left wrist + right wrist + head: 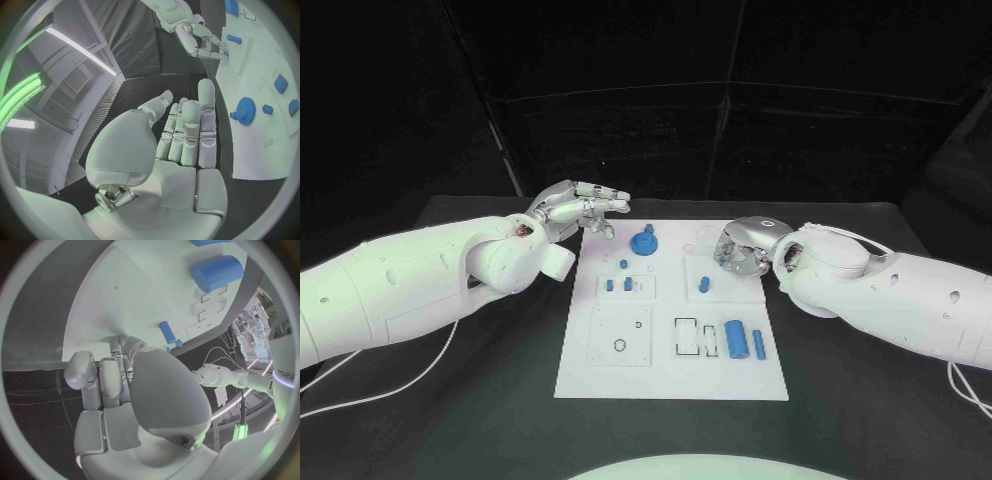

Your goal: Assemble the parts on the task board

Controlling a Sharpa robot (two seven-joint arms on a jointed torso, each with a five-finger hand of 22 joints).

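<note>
Head view: the right hand (740, 252) hovers over the task board (668, 375) near its right edge, fingers curled down by a small blue peg (705, 284), tilted, so it should come in at an angle; I cannot tell whether it holds anything, while two blue cylinders (747, 342) lie with long axes running toward and away from the robot. Left wrist view: the left hand (181, 135) is part open, holding nothing, beside the board's blue gear (245, 110). Right wrist view: a blue peg (167, 332) lies just past the curled fingers (100, 380), its long axis angled along the board.
</note>
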